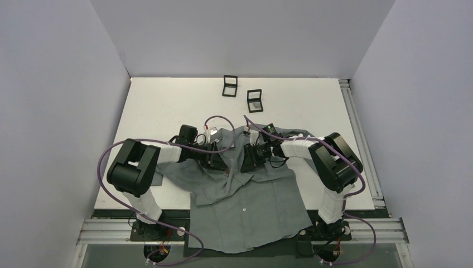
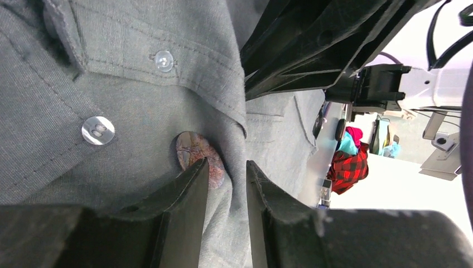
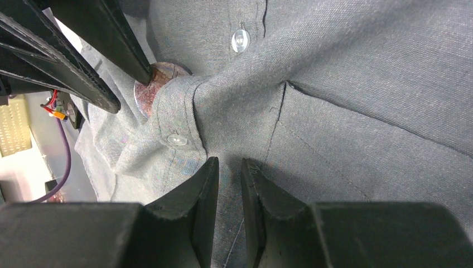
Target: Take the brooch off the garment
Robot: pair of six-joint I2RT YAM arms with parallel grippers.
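Left wrist: left gripper (image 2: 227,164) stands narrow astride soft grey shirt (image 2: 111,67) fold; round reddish-brown brooch (image 2: 192,151) touches its fingertip, probably rigid, slick. Pinch its rim.

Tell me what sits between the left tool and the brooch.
A shirt fold covers one edge of the brooch and runs between the fingers of the left tool; one fingertip is at the disc's bare part.

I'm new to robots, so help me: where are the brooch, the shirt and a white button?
brooch (image 2: 191,149), left wrist view, its bare upper face
shirt (image 1: 262,223), top view, lower front panel
white button (image 2: 98,130), left wrist view, its centre
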